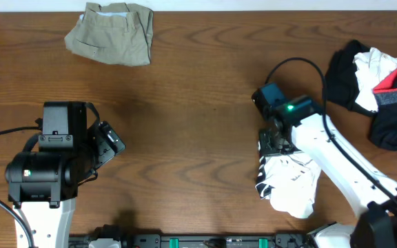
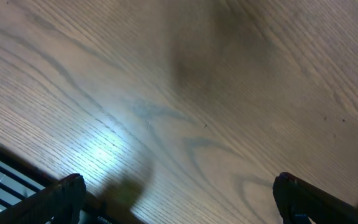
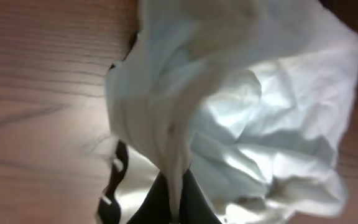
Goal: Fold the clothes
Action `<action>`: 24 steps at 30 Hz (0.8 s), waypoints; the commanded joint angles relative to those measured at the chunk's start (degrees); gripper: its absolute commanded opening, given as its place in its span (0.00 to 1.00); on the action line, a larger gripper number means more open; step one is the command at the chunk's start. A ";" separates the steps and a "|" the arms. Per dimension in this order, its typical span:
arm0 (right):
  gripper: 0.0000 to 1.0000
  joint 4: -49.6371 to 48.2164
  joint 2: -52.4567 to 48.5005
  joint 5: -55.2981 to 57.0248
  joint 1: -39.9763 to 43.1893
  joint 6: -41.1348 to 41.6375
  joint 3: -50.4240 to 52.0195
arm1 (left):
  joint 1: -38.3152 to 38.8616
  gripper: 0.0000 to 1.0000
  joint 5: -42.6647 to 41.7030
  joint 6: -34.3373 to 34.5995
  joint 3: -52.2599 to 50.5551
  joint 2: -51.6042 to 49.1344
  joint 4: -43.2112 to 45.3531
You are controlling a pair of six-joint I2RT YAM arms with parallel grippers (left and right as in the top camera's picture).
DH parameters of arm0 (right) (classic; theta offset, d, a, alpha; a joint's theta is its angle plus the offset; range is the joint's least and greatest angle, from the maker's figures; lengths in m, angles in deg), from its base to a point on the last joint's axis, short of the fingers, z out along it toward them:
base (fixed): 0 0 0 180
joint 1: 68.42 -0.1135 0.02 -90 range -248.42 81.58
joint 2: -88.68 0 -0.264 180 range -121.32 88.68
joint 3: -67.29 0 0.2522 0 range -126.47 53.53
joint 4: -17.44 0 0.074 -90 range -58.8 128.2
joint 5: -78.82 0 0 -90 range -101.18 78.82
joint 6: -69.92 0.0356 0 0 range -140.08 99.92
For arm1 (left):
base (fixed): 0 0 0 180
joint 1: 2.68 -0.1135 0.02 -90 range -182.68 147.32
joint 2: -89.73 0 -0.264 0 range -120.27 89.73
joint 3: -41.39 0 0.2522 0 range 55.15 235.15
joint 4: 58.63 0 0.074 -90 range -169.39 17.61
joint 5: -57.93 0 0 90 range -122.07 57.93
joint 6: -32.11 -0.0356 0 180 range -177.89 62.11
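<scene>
Nearest the robot, the white top lies crumpled on the table, not yet spread or folded. The right gripper is clenched on a pinch of its fabric at the far edge. The left gripper hangs released, jaws wide over bare wood, holding nothing. Farther right, a heap of black, white and red pieces lies unfolded. At the far edge, 1 khaki piece looks folded already, so most of the job seems left.
</scene>
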 commanded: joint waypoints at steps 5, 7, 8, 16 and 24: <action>0.01 7.96 4.59 5.03 2.32 6.86 -3.30 | -0.28 0.98 0.74 -0.42 -0.13 -0.07 -0.20; 0.02 10.78 5.53 5.79 3.69 10.05 -3.30 | -0.28 0.98 0.74 -0.42 -0.13 -0.07 -0.17; 0.02 11.80 5.75 5.81 4.24 11.04 -3.30 | -0.28 0.98 0.74 -0.39 -0.13 -0.07 -0.17; 0.02 17.33 5.90 8.96 9.70 19.21 -0.81 | -0.28 0.98 0.74 -0.42 -0.13 -0.07 -0.17; 0.01 10.69 5.90 6.67 12.41 25.97 9.25 | -0.28 0.98 0.74 -0.39 -0.13 -0.07 -0.09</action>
